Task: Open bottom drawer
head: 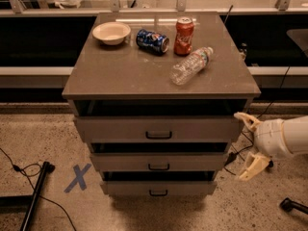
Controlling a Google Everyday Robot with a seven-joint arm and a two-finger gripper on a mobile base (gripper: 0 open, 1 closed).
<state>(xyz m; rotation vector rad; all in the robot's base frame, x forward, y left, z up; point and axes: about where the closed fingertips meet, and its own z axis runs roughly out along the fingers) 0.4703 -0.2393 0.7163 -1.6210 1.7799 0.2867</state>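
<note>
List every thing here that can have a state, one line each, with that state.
bowl: upright, empty.
Pepsi can: lying on its side.
Coca-Cola can: standing upright.
plastic bottle: lying on its side.
top drawer: looks shut.
middle drawer: looks shut.
bottom drawer: looks shut, handle untouched.
gripper: open, right of the cabinet, holding nothing.
</note>
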